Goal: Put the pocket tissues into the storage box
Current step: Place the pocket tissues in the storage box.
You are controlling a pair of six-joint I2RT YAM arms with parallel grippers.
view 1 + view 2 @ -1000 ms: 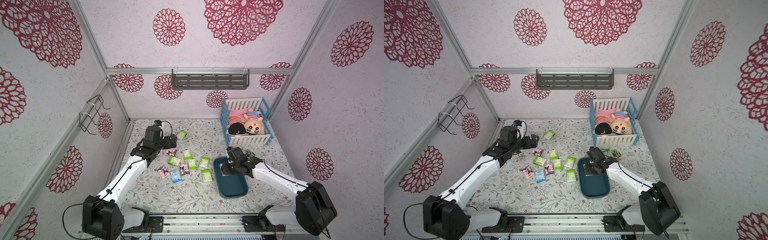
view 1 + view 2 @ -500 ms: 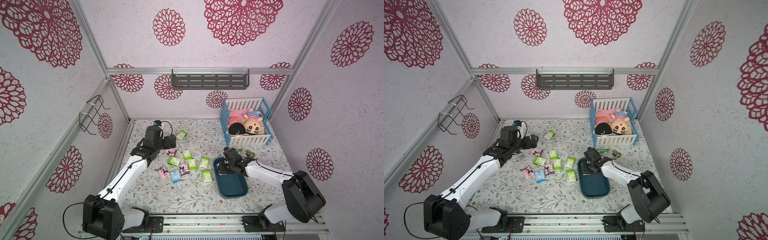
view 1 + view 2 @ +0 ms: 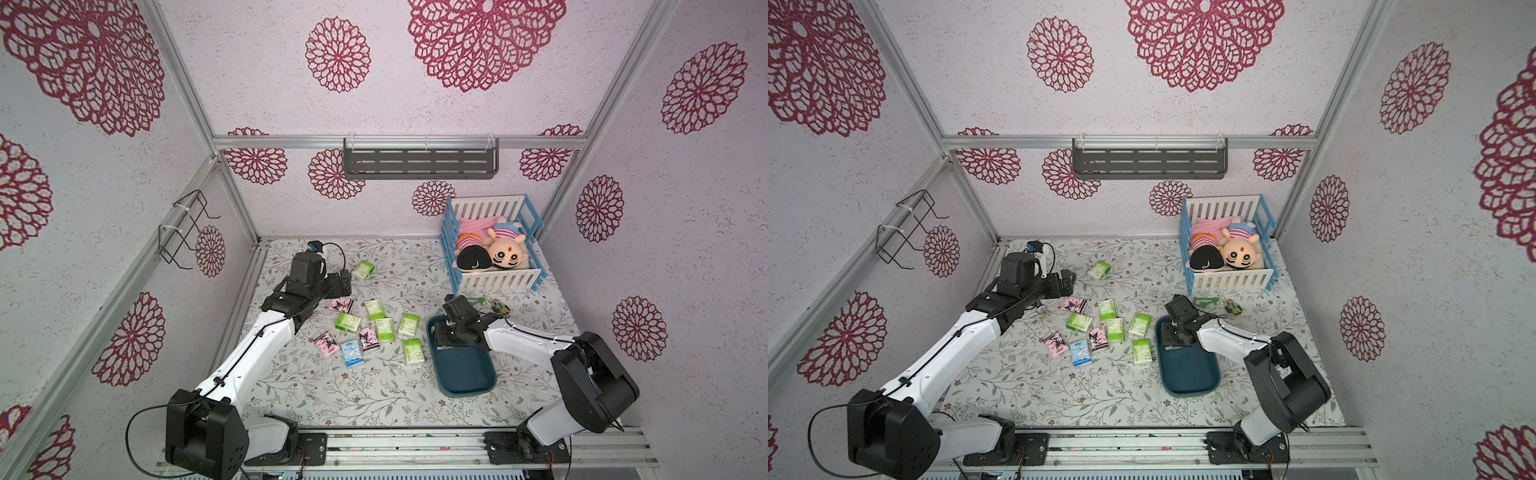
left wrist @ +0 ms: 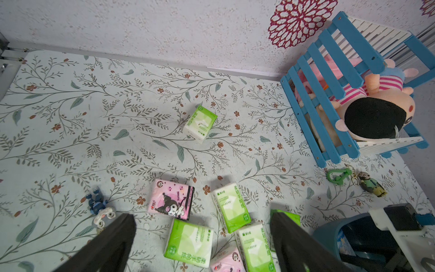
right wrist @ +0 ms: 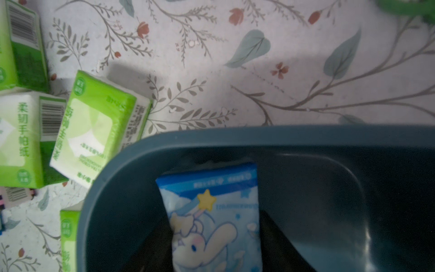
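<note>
Right gripper (image 5: 214, 226) is lowered into the far end of the storage box (image 3: 465, 376). Its dark fingers (image 5: 153, 245) flank a light blue pack (image 5: 211, 207) inside the box, near the far wall; whether they pinch it or stand clear of it I cannot tell. Just beside the box, on the side toward the left arm, lies a green pack (image 5: 94, 127). Beyond it more green packs (image 3: 384, 329), pink packs (image 3: 368, 338) and a second light blue pack (image 3: 352, 353) lie scattered flat on the floral table (image 3: 374, 395), all outside the box. The left gripper (image 4: 202, 217) hangs above the far edge of that cluster, jaws spread wide with nothing between them, and a small toy figure (image 4: 98, 207) lies beside it. Farther back a lone green pack (image 3: 363, 270) lies well apart from the rest. Between the box and the blue-and-white crib (image 3: 494, 280) lies a keychain (image 3: 478, 301). The crib holds two plush dolls (image 3: 505, 259), and a grey shelf (image 3: 419, 162) hangs on the back wall.
</note>
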